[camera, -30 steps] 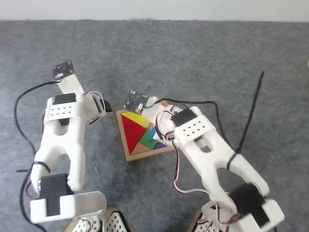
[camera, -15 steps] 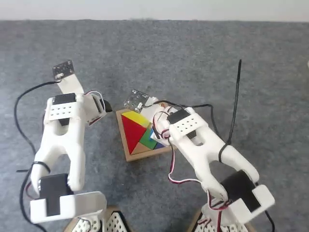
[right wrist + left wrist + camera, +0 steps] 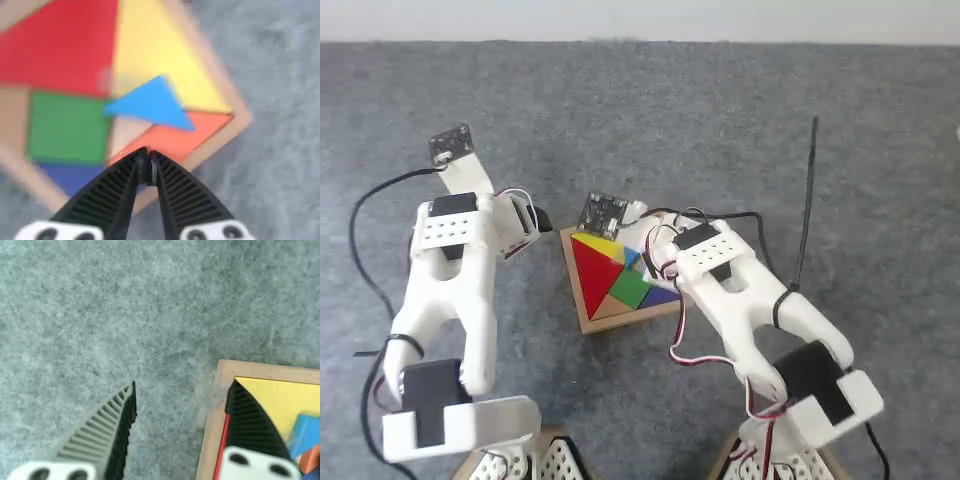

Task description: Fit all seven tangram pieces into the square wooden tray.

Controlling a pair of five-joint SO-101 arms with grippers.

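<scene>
While the right gripper hangs over the square wooden tray with its fingers pressed together and nothing between them, the left gripper sits low beside the tray's corner. Its fingers are spread wide, one over the grey carpet and the other over the rim. The red triangle, yellow triangle, green square, orange piece and dark blue piece lie flat in the tray. A small blue triangle lies askew, overlapping the yellow and orange pieces beside a bare wood-coloured gap.
</scene>
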